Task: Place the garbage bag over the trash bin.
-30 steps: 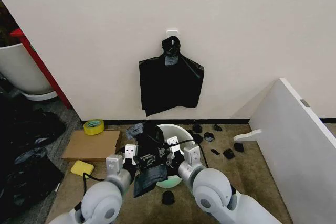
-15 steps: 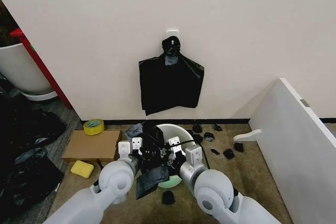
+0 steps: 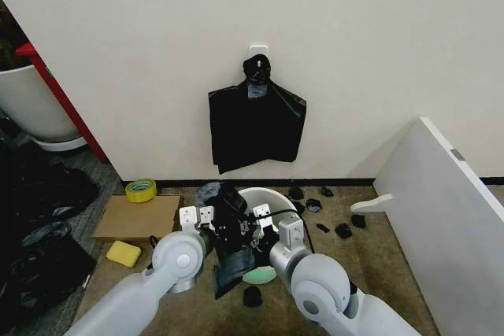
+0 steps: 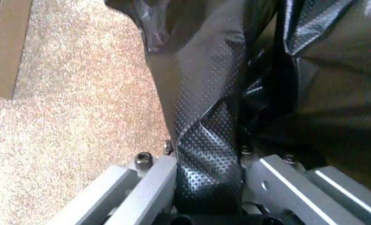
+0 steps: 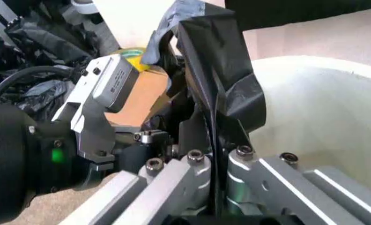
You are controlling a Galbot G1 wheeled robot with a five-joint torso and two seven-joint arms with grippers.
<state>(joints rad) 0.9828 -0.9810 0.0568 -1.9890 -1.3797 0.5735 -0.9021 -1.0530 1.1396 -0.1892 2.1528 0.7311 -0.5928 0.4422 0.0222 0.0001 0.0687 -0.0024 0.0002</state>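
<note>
Garbage bag (image 3: pixel 234 253): thin black plastic, glossy and crinkled, with a fine dotted emboss seen in the left wrist view (image 4: pixel 204 136); it is held at the near-left rim of the trash bin, and a floppy fold hangs down outside the bin wall.
Trash bin (image 3: pixel 272 198): round cream-white plastic bucket with a rolled rim, standing on the carpet; its smooth pale inside is seen in the right wrist view (image 5: pixel 316 117).
Wall bundle (image 3: pixel 256 120): flat black bags with a knotted top, hung on the wall above and behind the trash bin.
Cardboard (image 3: pixel 138 216): flat brown sheet laid on the floor to the left of the trash bin.
Left gripper (image 3: pixel 211 230): placed at the left side of the trash bin; its metal jaws are closed on a gathered strip of the garbage bag.
Right gripper (image 3: pixel 256 230): placed over the near rim of the trash bin, just beside the left gripper; its jaws are pinched on a thin edge of the garbage bag.
Tape roll (image 3: pixel 140 190): yellow ring, to the left of the trash bin, touching the cardboard's far edge.
Sponge (image 3: pixel 124 253): yellow, soft-edged block, left of the trash bin and nearer than the cardboard.
Black lumps (image 3: pixel 342 230): small crumpled pieces scattered on the carpet to the right of the trash bin.
</note>
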